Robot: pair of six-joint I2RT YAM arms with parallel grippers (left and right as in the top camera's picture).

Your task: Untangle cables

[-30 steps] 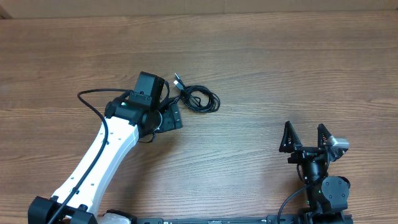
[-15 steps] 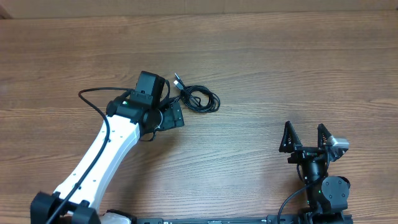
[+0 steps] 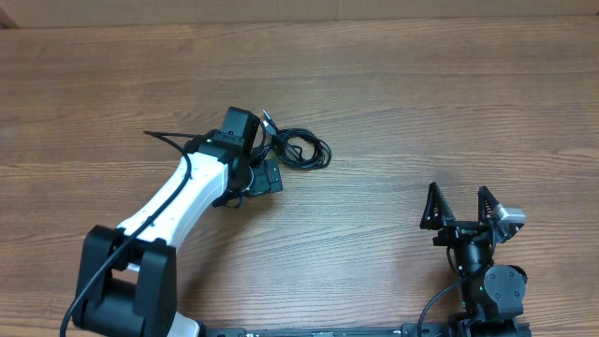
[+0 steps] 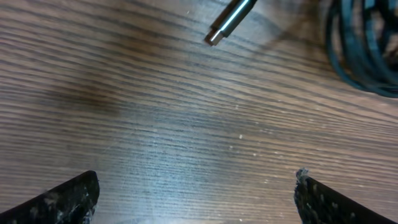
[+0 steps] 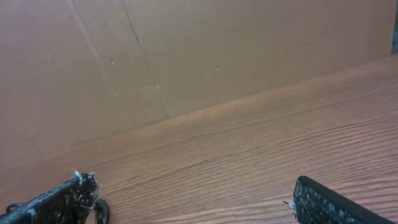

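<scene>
Since a second ago, the left hand has been lowered toward the bench beside the cables; its fingers are spread wide over bare bench, nothing grasped; the thin black cords are seen coiled in a loose bundle just beside it, a silver-tipped plug sticking out from the loops; the right hand is released, well apart.
</scene>
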